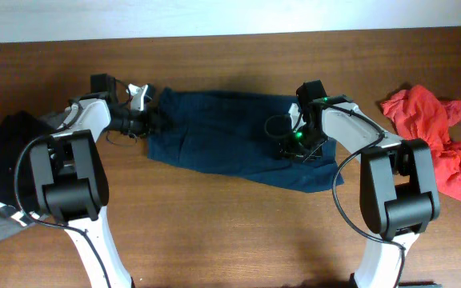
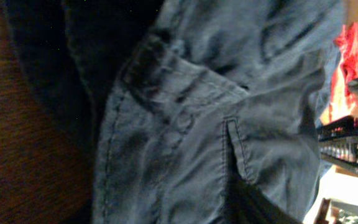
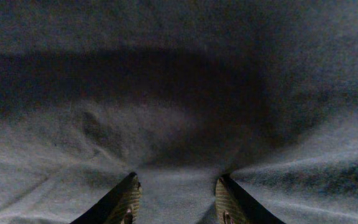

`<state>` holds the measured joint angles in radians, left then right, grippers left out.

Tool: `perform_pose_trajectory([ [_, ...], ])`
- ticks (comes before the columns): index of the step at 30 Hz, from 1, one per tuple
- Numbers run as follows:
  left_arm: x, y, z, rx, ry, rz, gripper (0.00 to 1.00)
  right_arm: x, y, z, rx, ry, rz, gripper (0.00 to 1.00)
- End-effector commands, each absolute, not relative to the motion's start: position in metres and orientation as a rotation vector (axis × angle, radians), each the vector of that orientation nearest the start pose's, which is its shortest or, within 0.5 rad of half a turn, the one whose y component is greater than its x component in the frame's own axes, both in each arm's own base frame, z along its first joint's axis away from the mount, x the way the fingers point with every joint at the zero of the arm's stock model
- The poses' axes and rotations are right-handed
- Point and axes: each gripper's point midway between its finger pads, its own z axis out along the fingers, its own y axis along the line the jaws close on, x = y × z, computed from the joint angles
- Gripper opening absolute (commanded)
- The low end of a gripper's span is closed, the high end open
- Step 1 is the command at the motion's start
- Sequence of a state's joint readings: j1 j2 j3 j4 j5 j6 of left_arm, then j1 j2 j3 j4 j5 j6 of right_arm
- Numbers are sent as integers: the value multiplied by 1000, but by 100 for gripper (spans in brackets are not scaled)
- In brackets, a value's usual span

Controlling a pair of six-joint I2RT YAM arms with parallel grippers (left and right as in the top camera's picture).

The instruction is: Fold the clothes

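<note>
Overhead: navy shorts (image 1: 222,132) lie spread across the middle of the table (image 1: 230,240), long axis left to right, and the right end sags toward the near side. They're rumpled, not flat.

Left gripper (image 1: 157,122) sits at the shorts' left edge, on or over the cloth. Can't tell from that view if its fingers are apart or together. Left wrist cam doesn't help. It shows mostly blue fabric up close, with a stitched seam and a pocket slit, and no clear fingers.

Right gripper (image 1: 294,144) is down on the right part of the shorts. Right wrist cam shows both fingertips (image 3: 128,198) apart and pressed into the cloth, with a ridge of fabric between them and creases fanning out. No firm pinch visible.

Red garment (image 1: 430,136) is bunched at the right table edge, apart from the shorts. Dark garment (image 1: 6,152) is heaped at the left edge.
</note>
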<state>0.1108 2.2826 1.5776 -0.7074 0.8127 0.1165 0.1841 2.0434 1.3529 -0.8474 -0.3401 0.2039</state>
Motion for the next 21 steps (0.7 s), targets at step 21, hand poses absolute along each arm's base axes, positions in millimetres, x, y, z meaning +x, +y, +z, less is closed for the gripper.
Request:
perform_pose_trajectory([
  [21, 442, -26, 27, 4, 2902, -914, 0, 339, 126, -3, -2, 3193, 508, 37],
])
